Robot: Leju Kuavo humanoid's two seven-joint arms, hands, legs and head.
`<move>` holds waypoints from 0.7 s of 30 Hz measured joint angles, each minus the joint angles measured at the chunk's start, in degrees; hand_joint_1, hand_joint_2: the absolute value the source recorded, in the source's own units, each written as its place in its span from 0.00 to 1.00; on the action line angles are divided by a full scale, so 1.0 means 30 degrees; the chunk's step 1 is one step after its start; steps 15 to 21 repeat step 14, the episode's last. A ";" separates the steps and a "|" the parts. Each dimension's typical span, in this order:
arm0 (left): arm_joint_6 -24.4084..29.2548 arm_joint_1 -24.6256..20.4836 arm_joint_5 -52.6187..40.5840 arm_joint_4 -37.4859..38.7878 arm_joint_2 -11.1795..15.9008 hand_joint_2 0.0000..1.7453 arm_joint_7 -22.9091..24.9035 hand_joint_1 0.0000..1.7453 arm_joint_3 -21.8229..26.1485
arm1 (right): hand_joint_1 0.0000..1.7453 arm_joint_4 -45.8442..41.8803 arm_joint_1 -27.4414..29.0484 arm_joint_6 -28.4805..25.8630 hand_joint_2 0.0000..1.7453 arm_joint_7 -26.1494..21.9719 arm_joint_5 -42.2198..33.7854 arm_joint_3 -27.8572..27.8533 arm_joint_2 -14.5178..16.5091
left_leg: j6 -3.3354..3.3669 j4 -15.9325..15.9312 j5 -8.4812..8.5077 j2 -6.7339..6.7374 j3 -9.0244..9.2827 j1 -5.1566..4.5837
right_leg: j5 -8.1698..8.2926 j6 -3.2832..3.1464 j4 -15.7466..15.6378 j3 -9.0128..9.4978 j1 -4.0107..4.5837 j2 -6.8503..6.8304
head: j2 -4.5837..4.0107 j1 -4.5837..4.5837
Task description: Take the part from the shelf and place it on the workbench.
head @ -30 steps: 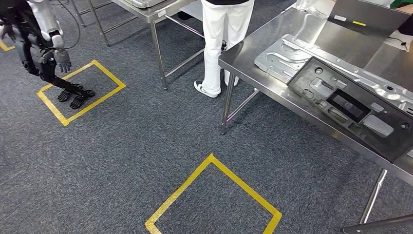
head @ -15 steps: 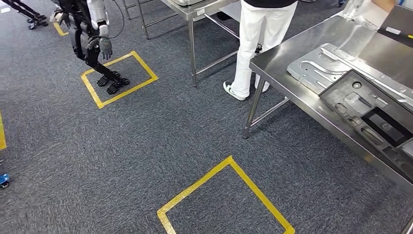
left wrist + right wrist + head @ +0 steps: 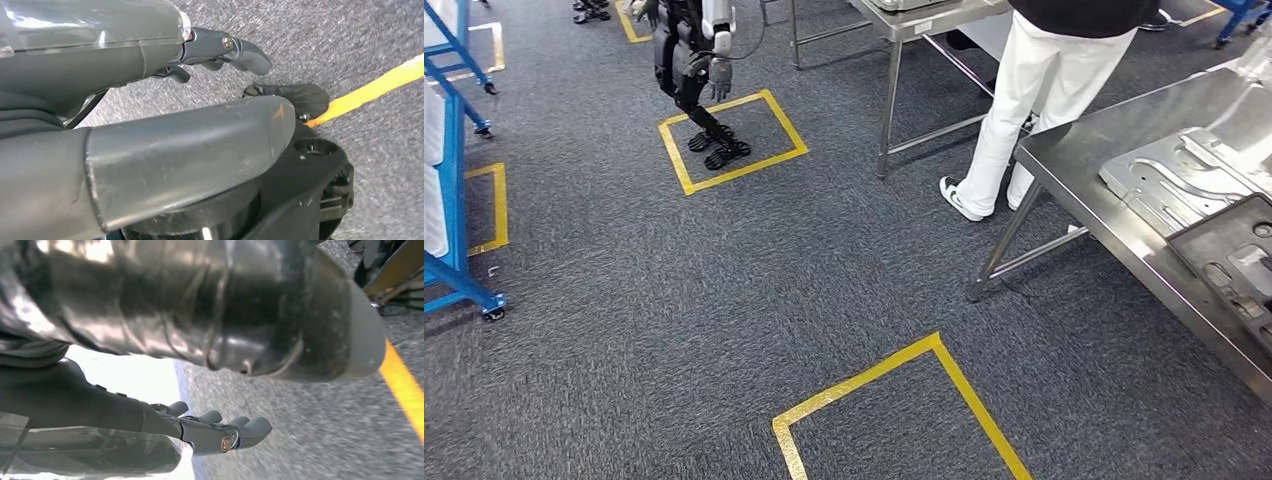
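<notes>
A blue shelf frame [image 3: 452, 150] stands at the far left of the head view, with white panels [image 3: 432, 205] on it; I cannot make out a single part there. The steel workbench [image 3: 1099, 200] runs along the right edge and carries a silver stamped plate [image 3: 1184, 175] and a black moulded tray [image 3: 1236, 262]. My left hand [image 3: 190, 145] hangs over the carpet, thumb and fingers apart, holding nothing. My right hand [image 3: 205, 432] hangs likewise, its fingers loosely extended and empty.
A person in white trousers [image 3: 1044, 90] stands by the workbench's far corner. Another steel table [image 3: 914, 15] is behind them. A second humanoid robot [image 3: 689, 60] stands in a yellow taped square [image 3: 734, 140]. Another taped square [image 3: 894, 400] lies on the carpet just ahead.
The whole picture has slid right: the camera has turned left. The workbench now sits at the right edge and the blue shelf has come into view at the left.
</notes>
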 joint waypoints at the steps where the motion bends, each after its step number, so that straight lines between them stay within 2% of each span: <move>1: 0.0000 -0.0028 0.0002 0.0000 -0.0007 0.00 0.0004 0.00 0.0000 | 0.00 0.0002 0.0009 0.0002 0.00 -0.0004 0.0016 0.0004 0.0000 | -0.0080 0.0063 -0.0001 -0.0260 -0.0054 -0.0013 | 0.0390 -0.0055 -0.1024 0.0430 -0.0014 0.0382 | 0.0000 -0.0002; 3: 0.0000 -0.0055 0.0005 0.0000 -0.0022 0.00 0.0005 0.00 0.0000 | 0.00 0.0009 -0.0013 0.0006 0.00 -0.0011 0.0046 0.0015 0.0000 | -0.0323 0.0136 0.0041 -0.0672 -0.0220 0.0001 | 0.0486 -0.0138 -0.1796 0.0706 0.0021 0.0778 | 0.0000 -0.0002; 5: 0.0004 0.0020 0.0013 0.0002 -0.0020 0.00 0.0011 0.00 0.0000 | 0.00 0.0008 -0.0096 0.0009 0.00 -0.0015 0.0069 0.0022 0.0004 | -0.0573 0.0134 0.0093 -0.0914 -0.0353 0.0056 | 0.0561 -0.0295 -0.1899 0.0720 0.0025 0.0402 | 0.0000 -0.0002; 6: 0.0005 0.0070 0.0027 0.0004 -0.0018 0.00 0.0018 0.00 -0.0002 | 0.00 0.0006 -0.0113 0.0009 0.00 -0.0009 0.0084 0.0022 0.0005 | -0.0665 0.0267 -0.0010 -0.0611 -0.0447 0.0038 | 0.0621 -0.0416 -0.1991 0.0762 -0.0002 0.0177 | 0.0000 -0.0003; 7: 0.0007 0.0088 0.0053 0.0005 -0.0016 0.00 0.0027 0.00 -0.0004 | 0.00 0.0006 -0.0101 0.0009 0.00 -0.0004 0.0098 0.0022 0.0007 | -0.0741 0.0721 -0.0332 -0.0084 -0.0680 0.0019 | 0.0678 -0.0558 -0.2092 0.0799 -0.0028 -0.0091 | 0.0000 -0.0016; 9: 0.0007 0.0036 0.0115 0.0004 -0.0016 0.00 0.0044 0.00 -0.0007 | 0.00 0.0007 -0.0022 0.0013 0.00 0.0007 0.0118 0.0020 0.0009 | -0.0873 0.2771 -0.1536 0.1106 -0.1647 0.0016 | 0.0708 -0.0750 -0.2193 0.0828 0.0011 -0.0698 | 0.0000 -0.0035; 10: 0.0005 0.0000 0.0139 0.0002 -0.0018 0.00 0.0047 0.00 -0.0007 | 0.00 0.0009 0.0010 0.0015 0.00 0.0007 0.0120 0.0020 0.0009 | -0.0947 0.4095 -0.2163 0.1362 -0.2269 0.0045 | 0.0689 -0.0808 -0.2186 0.0819 0.0056 -0.1026 | 0.0000 -0.0042; 11: 0.0003 -0.0016 0.0151 0.0000 -0.0020 0.00 0.0047 0.00 -0.0007 | 0.00 0.0009 0.0028 0.0017 0.00 0.0007 0.0120 0.0020 0.0009 | -0.1009 0.5137 -0.2537 0.1456 -0.2740 0.0075 | 0.0665 -0.0828 -0.2179 0.0814 0.0090 -0.1333 | 0.0000 -0.0040; 12: 0.0002 -0.0004 0.0157 0.0002 -0.0022 0.00 0.0047 0.00 -0.0009 | 0.00 0.0009 0.0030 0.0017 0.00 0.0007 0.0120 0.0020 0.0009 | -0.1053 0.5589 -0.2552 0.1503 -0.2908 0.0096 | 0.0638 -0.0828 -0.2172 0.0820 0.0112 -0.1621 | 0.0000 -0.0040; 14: 0.0000 0.0039 0.0159 0.0005 -0.0022 0.00 0.0047 0.00 -0.0012 | 0.00 0.0009 0.0014 0.0017 0.00 0.0007 0.0120 0.0020 0.0009 | -0.1084 0.5006 -0.1970 0.1595 -0.2518 0.0120 | 0.0581 -0.0792 -0.2154 0.0858 0.0127 -0.2015 | 0.0000 -0.0039; 21: 0.0000 0.0039 0.0159 0.0005 -0.0022 0.00 0.0047 0.00 -0.0012 | 0.00 0.0009 0.0014 0.0017 0.00 0.0007 0.0120 0.0020 0.0009 | -0.1084 0.5006 -0.1970 0.1595 -0.2518 0.0120 | 0.0581 -0.0792 -0.2154 0.0858 0.0127 -0.2015 | 0.0000 -0.0039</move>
